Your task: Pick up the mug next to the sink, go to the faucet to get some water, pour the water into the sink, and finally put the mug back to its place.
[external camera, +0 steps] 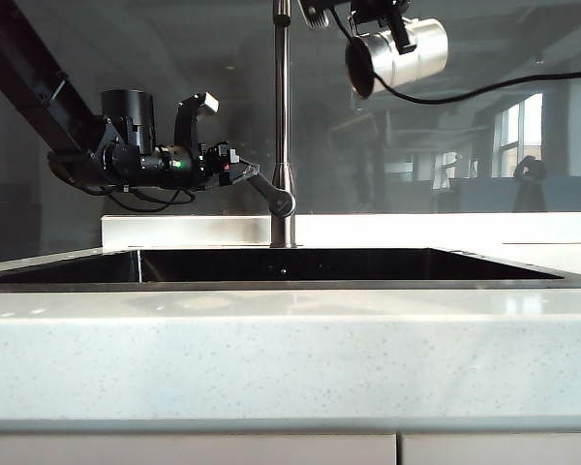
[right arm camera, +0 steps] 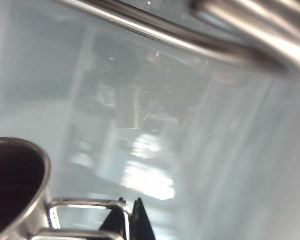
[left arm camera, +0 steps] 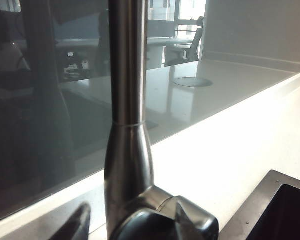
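The brushed-steel mug [external camera: 399, 55] hangs high at the upper right, tipped on its side with its dark mouth facing the faucet [external camera: 283, 116]. My right gripper [external camera: 399, 32] holds it from above. In the right wrist view the gripper [right arm camera: 132, 220] is shut on the mug's thin handle [right arm camera: 87, 204], and the mug [right arm camera: 15, 190] shows beside it. My left gripper [external camera: 247, 174] is at the faucet's lever [external camera: 274, 197], low on the pipe. It stands open [left arm camera: 135, 227], one dark finger [left arm camera: 74, 225] showing beside the faucet pipe [left arm camera: 127, 100]. The dark sink [external camera: 368, 263] lies below.
A pale speckled countertop [external camera: 290, 349] runs across the front, with a raised ledge [external camera: 416, 229] behind the sink. A glossy glass wall [external camera: 484, 145] stands behind the faucet. A round cap [left arm camera: 192, 81] is set in the counter. A black cable [external camera: 504, 87] trails from the right arm.
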